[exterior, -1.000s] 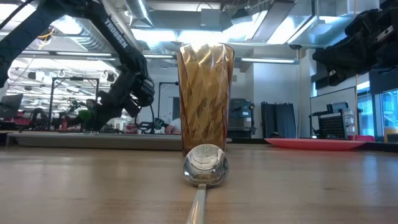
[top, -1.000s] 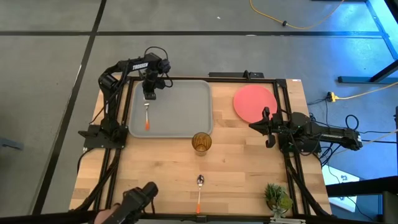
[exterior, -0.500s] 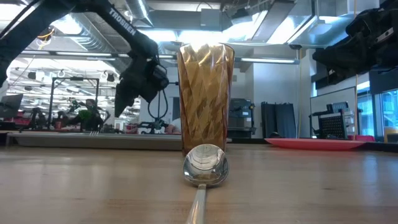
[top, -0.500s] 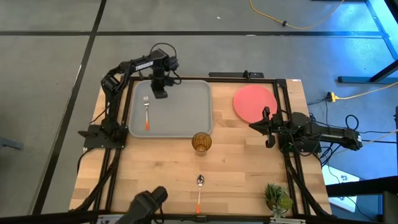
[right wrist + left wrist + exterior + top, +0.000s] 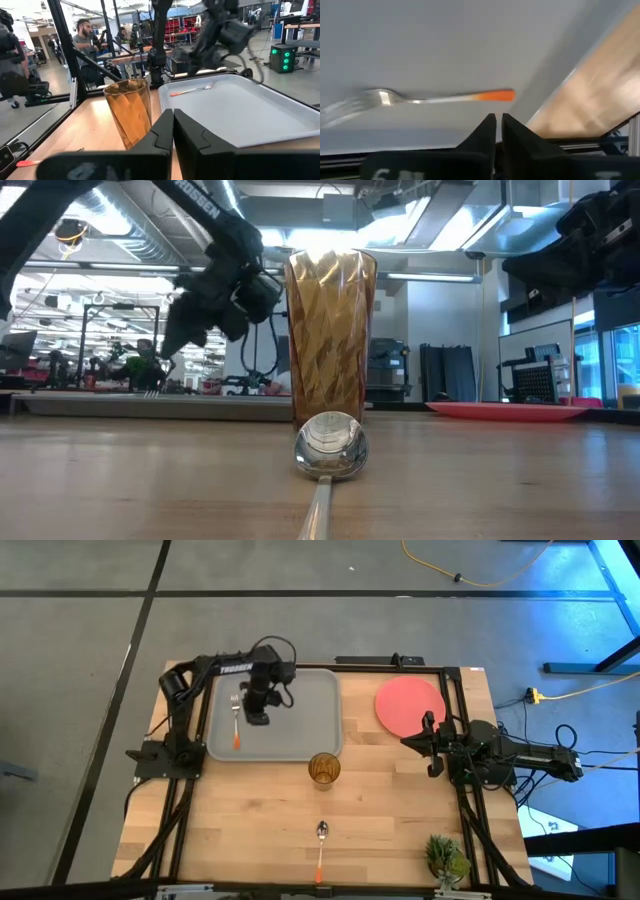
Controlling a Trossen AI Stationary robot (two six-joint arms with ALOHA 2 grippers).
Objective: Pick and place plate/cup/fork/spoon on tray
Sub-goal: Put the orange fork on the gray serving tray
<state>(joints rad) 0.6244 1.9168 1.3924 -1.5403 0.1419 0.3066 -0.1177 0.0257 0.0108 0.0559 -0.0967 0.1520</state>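
The fork lies flat on the left part of the grey tray, tines toward the far edge; it also shows in the left wrist view. My left gripper hovers shut and empty above the tray, just right of the fork. The amber cup stands upright on the table at the tray's near right corner. The spoon lies on the table nearer the front edge. The coral plate lies flat right of the tray. My right gripper waits shut and empty near the plate's near edge.
A small green plant stands at the table's near right corner. Black frame rails run along the table's left and right sides. People and workbenches show in the room beyond the table. Bare wood lies between the cup and the spoon.
My left gripper has left the fork's tine end at the tray's far left, gone toward the table's right edge, then toward the near edge, and now hovers over the tray beside the fork. The fork has stayed lying on the tray.
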